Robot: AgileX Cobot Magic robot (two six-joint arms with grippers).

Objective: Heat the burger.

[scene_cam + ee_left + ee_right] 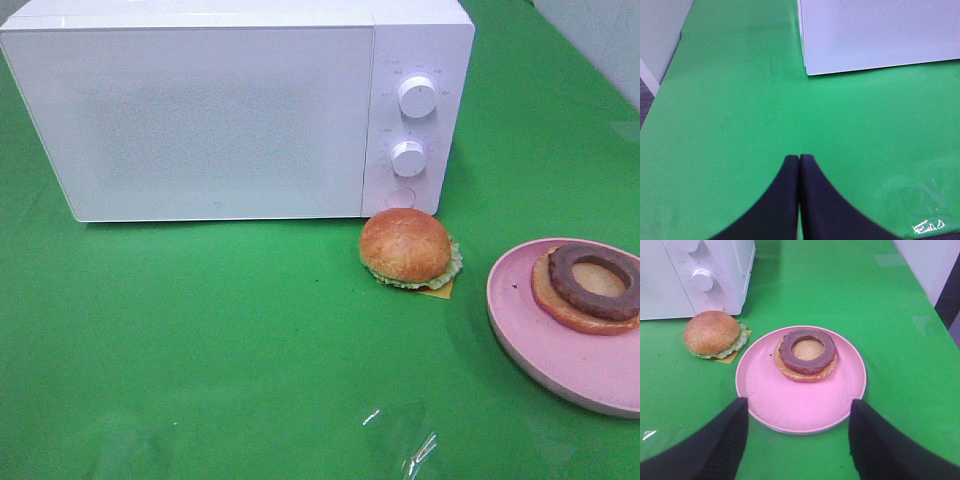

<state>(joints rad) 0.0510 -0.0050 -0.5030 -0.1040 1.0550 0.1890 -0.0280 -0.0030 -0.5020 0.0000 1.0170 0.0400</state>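
Observation:
The burger lies in two halves. Its top half [405,247] [712,333], a domed bun over lettuce and cheese, rests on the green cloth just in front of the microwave's knobs. The bottom bun with the dark ring patty [590,285] [806,352] sits on a pink plate [530,330] [785,400] at the right. My right gripper [798,404] is open, its fingers spread wider than the plate's near rim and holding nothing. Over bare cloth to the left of the microwave, my left gripper [799,160] is shut and empty. Neither gripper shows in the exterior view.
A white microwave [200,120] [875,35] stands at the back with its door shut and two knobs [417,97] on its right panel. A shiny patch of clear film [405,440] lies on the cloth near the front. The table's right edge shows in the right wrist view.

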